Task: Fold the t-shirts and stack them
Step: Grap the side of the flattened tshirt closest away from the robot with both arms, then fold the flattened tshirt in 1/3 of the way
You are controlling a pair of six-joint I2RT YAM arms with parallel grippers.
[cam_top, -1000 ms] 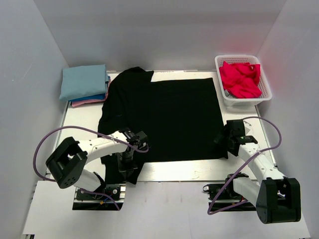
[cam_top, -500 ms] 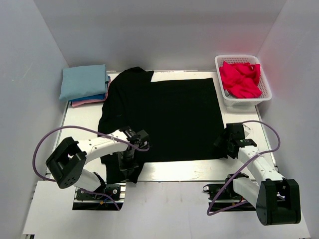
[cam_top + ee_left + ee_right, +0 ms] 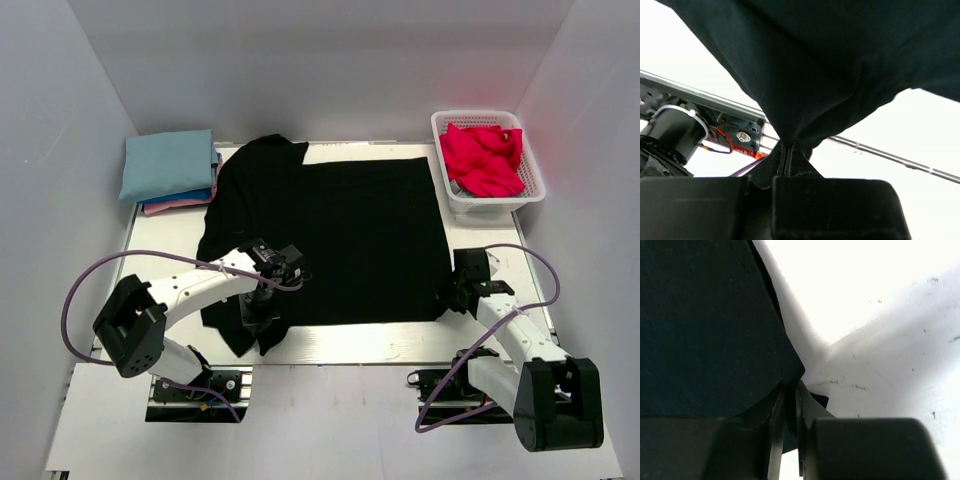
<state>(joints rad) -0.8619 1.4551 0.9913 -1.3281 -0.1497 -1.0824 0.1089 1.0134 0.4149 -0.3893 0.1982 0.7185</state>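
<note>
The left gripper has risen a little toward the frame's middle since the earlier view. It stays clamped on the lower left corner of the black t-shirt, and in the left wrist view the cloth hangs pinched between its closed jaws. That corner is now lifted and bunched, with a flap trailing over the table at lower left. The rest of the shirt lies flat across the centre.

The right gripper, wide apart a second ago, has closed on the shirt's lower right corner; the right wrist view shows the black edge between its fingers.

At upper left lies a folded stack: light blue t-shirt on top, pink t-shirt beneath. At upper right the white basket holds a crumpled red t-shirt.
</note>
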